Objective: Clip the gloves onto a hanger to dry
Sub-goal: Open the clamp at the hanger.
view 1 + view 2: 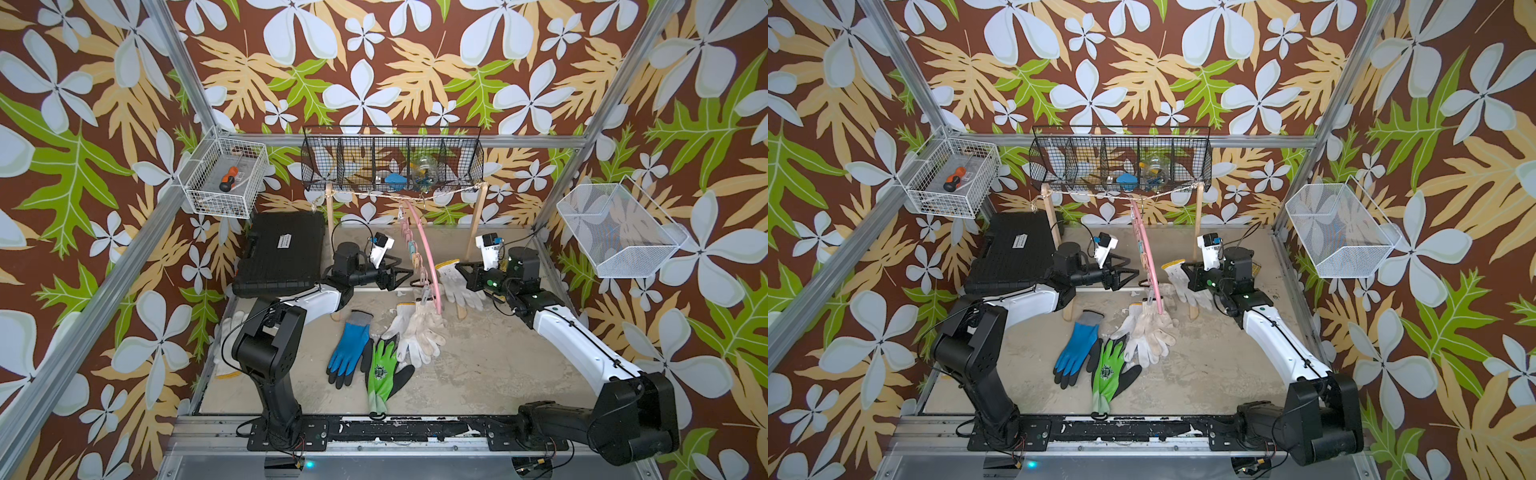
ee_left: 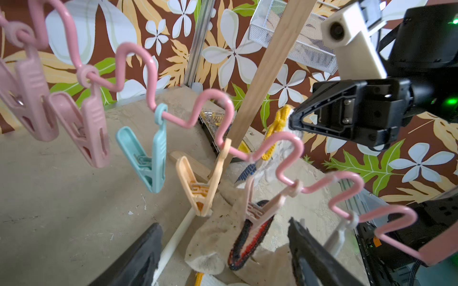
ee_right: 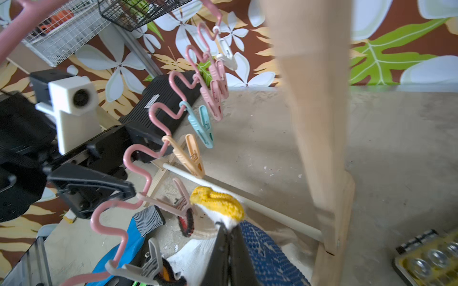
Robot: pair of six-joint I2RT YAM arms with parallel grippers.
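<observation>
The pink hanger hangs from the string of the wooden rack, seen edge-on in both top views. Its wavy bar carries pastel clips. One pale pink clip bites the black-and-red cuff of a beige glove. My left gripper is open, its fingers either side of that clip and cuff. My right gripper is shut on a white glove with a yellow cuff, held up beside the hanger. A blue glove, a green glove and several beige gloves lie on the table.
A black tool case lies at the back left. The rack's wooden post stands close to my right gripper, with a white dowel along its base. A yellow parts box sits behind the post. Wire baskets hang on the walls.
</observation>
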